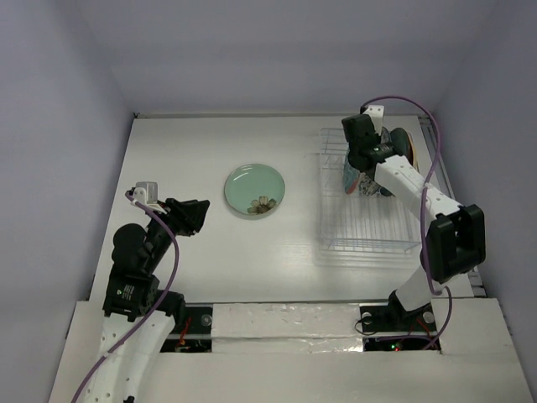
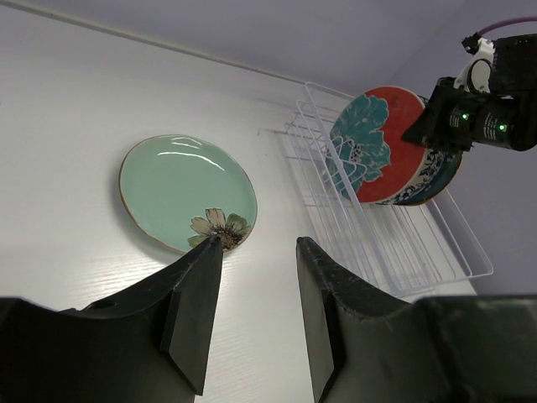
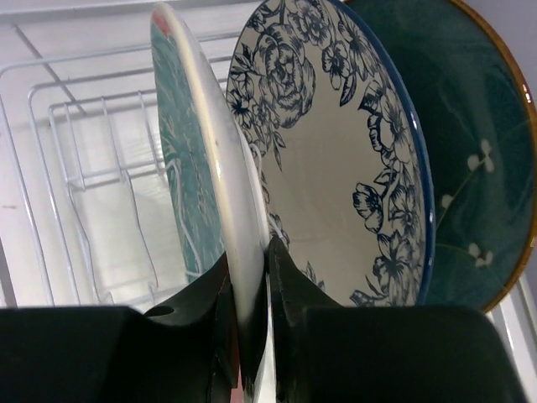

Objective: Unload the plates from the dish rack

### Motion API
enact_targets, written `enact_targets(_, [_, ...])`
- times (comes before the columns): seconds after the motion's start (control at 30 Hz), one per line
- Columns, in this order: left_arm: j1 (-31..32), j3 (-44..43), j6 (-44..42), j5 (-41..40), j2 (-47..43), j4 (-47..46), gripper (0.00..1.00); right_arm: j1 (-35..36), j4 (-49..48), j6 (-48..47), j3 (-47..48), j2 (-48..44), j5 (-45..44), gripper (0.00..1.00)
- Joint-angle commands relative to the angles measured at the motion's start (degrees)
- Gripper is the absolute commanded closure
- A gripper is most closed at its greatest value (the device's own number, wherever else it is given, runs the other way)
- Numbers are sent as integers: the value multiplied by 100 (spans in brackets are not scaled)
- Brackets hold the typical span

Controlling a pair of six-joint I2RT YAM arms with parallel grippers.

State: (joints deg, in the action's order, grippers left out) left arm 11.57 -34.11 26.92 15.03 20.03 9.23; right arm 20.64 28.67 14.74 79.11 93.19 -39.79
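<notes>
Rack (image 1: pixel 369 231) holds three upright plates (image 3: pixel 336 168); right tool (image 3: pixel 252 252) pinches the red plate (image 2: pixel 394 126), left tool (image 2: pixel 257 245) spread.

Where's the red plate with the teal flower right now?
The red plate stands upright in the dish rack at the right of the top view, beside the blue floral plate, its rim pinched by the right gripper.

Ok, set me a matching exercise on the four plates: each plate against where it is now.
Plates: 1 mint green plate; 2 red plate; 3 blue floral plate; 4 dark teal plate.
Places: A in the dish rack, farthest from the red one; B flat on the table; C rim pinched in the right tool; D racked between two plates.
Pairs: 1-B; 2-C; 3-D; 4-A.
</notes>
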Motion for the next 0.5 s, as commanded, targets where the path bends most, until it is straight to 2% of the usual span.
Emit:
enact_targets(0.0, [29, -78, 15, 62, 1, -299, 62, -17, 77, -226, 578, -222, -327, 100])
enact_targets(0.27, [29, -70, 15, 71, 1, -299, 62, 36, 447, -569, 1457, -529, -512, 100])
enact_targets(0.47, [29, -70, 15, 71, 1, -299, 62, 298, 386, -490, 1739, -1258, -469, 100])
